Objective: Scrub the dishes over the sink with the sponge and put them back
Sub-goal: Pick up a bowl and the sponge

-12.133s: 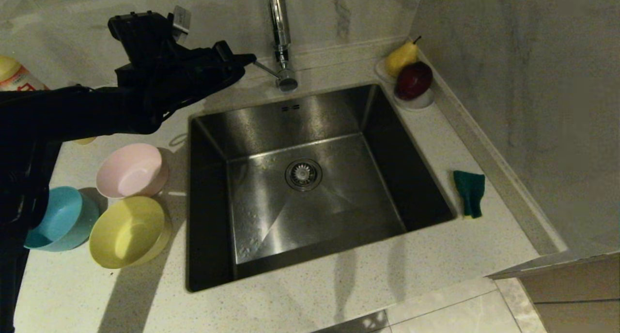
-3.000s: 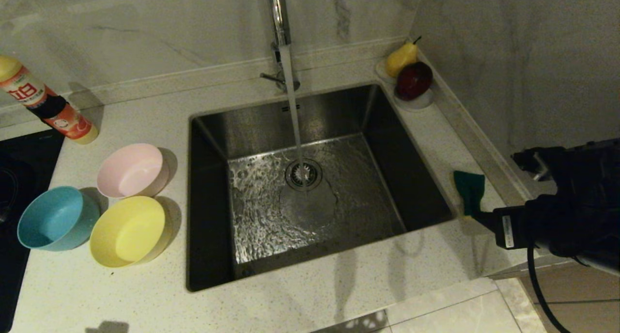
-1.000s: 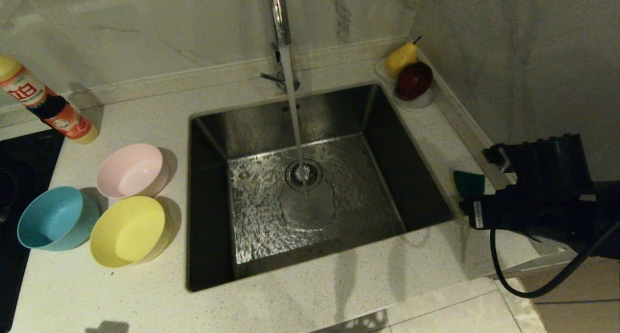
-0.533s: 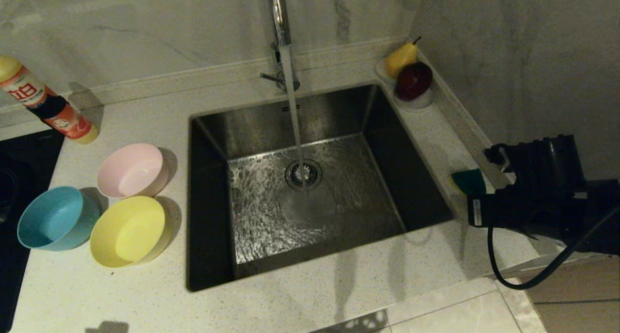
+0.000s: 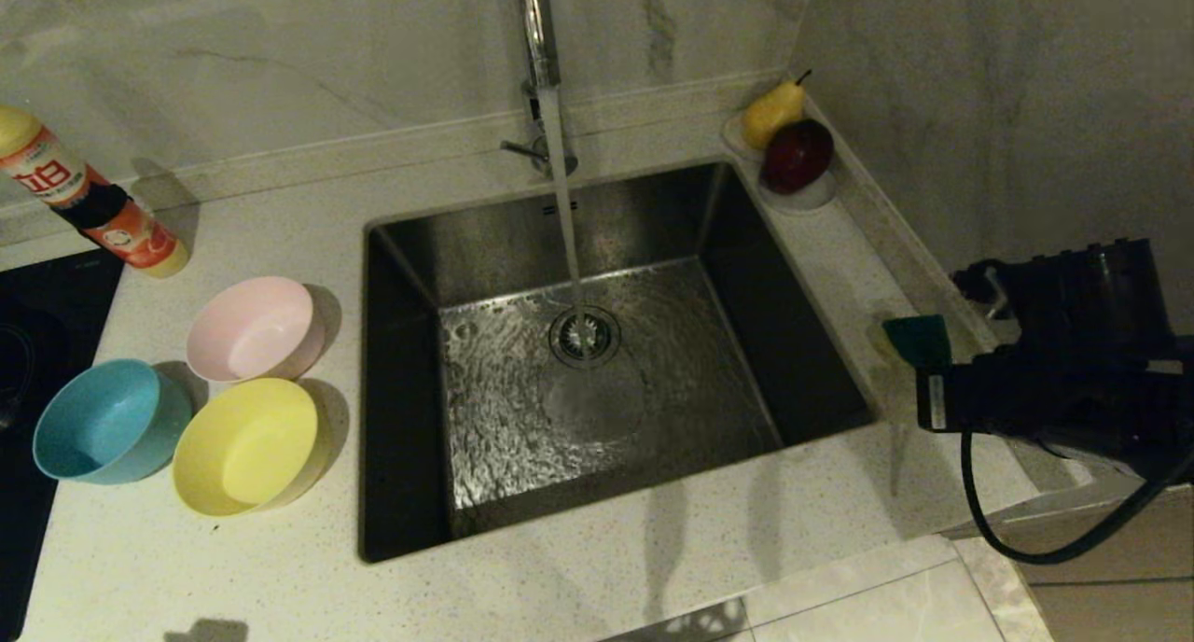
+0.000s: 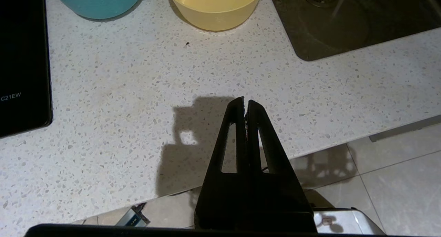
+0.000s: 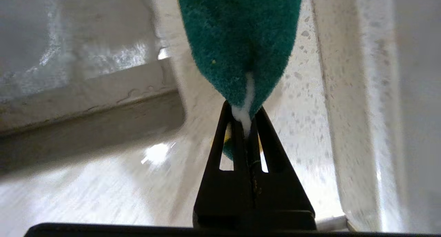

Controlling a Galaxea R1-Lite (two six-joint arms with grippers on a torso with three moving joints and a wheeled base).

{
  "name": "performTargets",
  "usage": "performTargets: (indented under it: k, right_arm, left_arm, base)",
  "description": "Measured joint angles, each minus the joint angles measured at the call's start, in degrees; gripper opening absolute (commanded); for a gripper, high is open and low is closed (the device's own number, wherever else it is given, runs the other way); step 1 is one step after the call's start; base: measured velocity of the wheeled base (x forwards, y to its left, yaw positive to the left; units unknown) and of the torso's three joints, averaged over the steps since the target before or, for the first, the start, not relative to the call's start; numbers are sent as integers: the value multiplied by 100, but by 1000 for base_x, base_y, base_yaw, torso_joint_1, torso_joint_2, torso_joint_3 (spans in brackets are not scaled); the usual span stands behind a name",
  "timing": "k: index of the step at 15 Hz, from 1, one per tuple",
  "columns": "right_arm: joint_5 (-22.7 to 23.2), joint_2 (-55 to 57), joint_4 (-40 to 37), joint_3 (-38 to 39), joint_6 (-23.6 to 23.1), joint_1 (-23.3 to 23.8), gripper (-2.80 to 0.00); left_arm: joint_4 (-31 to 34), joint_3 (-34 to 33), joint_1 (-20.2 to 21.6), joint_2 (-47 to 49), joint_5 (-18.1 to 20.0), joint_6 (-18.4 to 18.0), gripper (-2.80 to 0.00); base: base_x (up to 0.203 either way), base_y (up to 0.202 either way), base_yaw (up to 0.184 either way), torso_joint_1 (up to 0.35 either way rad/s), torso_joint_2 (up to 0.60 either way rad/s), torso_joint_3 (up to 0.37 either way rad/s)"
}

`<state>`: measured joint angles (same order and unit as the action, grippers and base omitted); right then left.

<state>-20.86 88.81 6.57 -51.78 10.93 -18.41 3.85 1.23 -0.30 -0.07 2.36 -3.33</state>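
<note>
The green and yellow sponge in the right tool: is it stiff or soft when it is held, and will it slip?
The rectangular green-and-yellow foam sponge is probably soft: it folds and pinches thin where the right tool is shut on it. It looks light, standing out unsupported. Its rough scouring face should resist slipping, though running water from the chrome tap may make it heavier.

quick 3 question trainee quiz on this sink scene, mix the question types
1. True or false: water is running from the chrome tap into the square steel sink.
2. The right gripper is shut on: A) the yellow plastic bowl B) the green-faced sponge C) the red apple
3. Fill in: the shut left gripper holds ____.

Key: 1 true; 2 B; 3 nothing.
</note>
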Motion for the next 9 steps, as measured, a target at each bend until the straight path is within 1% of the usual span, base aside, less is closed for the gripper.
performTargets:
  k: [4, 9]
  right_arm:
    - [227, -615, -516, -80, 17, -438, -280]
    - [185, -1495, -1300, -434, 66, -1333, -280]
  left_arm:
    - [0, 0, 3, 0, -2, 2, -280]
    - [0, 0, 0, 0, 0, 2, -280]
  base:
    - [0, 0, 0, 0, 0, 0]
    - [0, 0, 0, 0, 0, 0]
